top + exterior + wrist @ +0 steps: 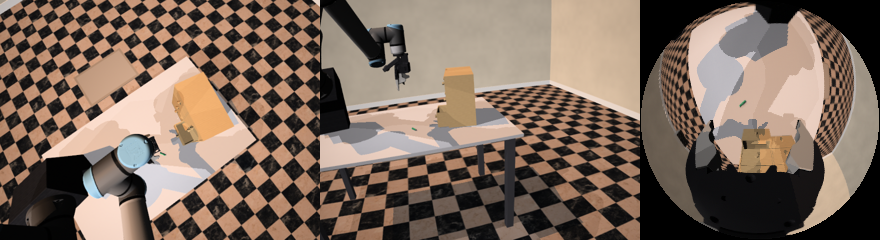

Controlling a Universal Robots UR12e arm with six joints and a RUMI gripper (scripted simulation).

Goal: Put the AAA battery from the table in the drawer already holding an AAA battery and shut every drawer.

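The hand [155,152] [401,86] [754,120], its 2 jaws apart, hangs above the table [129,113] [405,152] [760,80], 1 drawer [184,134] [442,119] [756,134] open.

Dark arm with pale blue caps
The arm [107,178] [352,28] has rounded, dark grey-brown tubes, black seams and 3 small fittings around 1 round cap [134,151]; the black gripper [400,83] [754,120] has pale grey, pointed fingers [397,85].
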